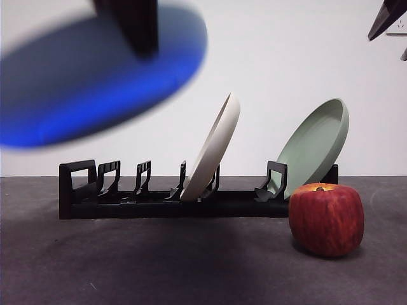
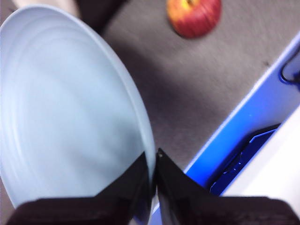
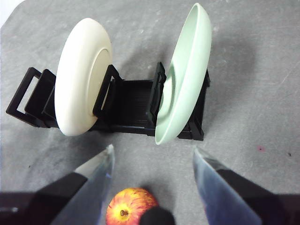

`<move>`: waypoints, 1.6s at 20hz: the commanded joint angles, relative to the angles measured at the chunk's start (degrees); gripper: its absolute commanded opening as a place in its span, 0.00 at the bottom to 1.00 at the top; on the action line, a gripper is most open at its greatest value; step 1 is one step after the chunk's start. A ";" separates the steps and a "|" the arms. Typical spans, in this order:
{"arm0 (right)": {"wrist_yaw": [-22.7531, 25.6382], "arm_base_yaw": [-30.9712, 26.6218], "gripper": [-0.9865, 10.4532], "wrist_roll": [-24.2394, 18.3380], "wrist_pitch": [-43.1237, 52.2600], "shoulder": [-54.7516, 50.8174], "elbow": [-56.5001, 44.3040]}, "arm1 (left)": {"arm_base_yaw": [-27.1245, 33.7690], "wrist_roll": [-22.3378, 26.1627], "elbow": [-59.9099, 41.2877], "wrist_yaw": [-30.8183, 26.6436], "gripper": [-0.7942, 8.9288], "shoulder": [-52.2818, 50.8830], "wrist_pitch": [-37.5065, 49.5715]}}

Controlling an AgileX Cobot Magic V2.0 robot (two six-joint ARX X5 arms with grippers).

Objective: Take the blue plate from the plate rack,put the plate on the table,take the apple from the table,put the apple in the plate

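Note:
My left gripper [image 2: 154, 157] is shut on the rim of the blue plate [image 2: 65, 108]. In the front view the blue plate [image 1: 95, 82] hangs blurred and tilted high above the left end of the plate rack [image 1: 165, 194], with the left gripper [image 1: 133, 25] dark on top of it. The apple [image 1: 326, 219] rests on the table [image 1: 159, 267] in front of the rack's right end; it also shows as the apple [image 2: 193, 16] and the apple [image 3: 131, 206]. My right gripper [image 3: 153, 161] hovers open above the apple and the plate rack [image 3: 126, 105].
A cream plate [image 1: 213, 149] leans in the rack's middle slot and a sage-green plate [image 1: 316, 143] leans at its right end. A blue and white edge [image 2: 248, 117] borders the table beside the left gripper. A black arm tip [image 1: 386, 19] shows at the top right corner.

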 commanded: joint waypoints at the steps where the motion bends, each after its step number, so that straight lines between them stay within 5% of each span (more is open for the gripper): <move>1: 0.13 0.02 0.33 0.26 0.20 0.07 0.17 | 1.75 4.98 -4.37 1.70 0.07 2.36 6.08; 10: -0.13 0.04 0.33 0.63 -3.37 0.07 0.17 | 11.26 22.99 -6.32 8.48 0.07 18.51 19.80; 14: -2.51 0.46 0.33 -0.07 -5.66 0.07 0.17 | 14.36 22.56 -6.29 11.54 0.12 19.96 19.10; 18: -5.18 2.49 0.34 -0.92 -6.16 0.07 0.17 | 15.78 17.22 -5.53 11.43 0.56 18.49 17.70; 20: -4.35 4.26 0.34 -0.94 -6.10 0.09 0.17 | 15.82 16.70 -3.91 11.43 0.57 16.68 17.11; 22: -4.02 6.71 0.46 -1.55 -6.05 0.20 0.17 | 15.80 15.61 -1.77 11.41 0.57 13.46 17.44; 24: -0.42 9.94 0.56 -1.53 -5.90 0.81 0.17 | 15.82 15.67 1.27 11.26 0.57 9.42 17.35; 32: 16.46 25.05 0.56 -1.53 -4.31 12.13 0.17 | 22.10 20.55 18.56 10.80 0.57 -7.48 12.04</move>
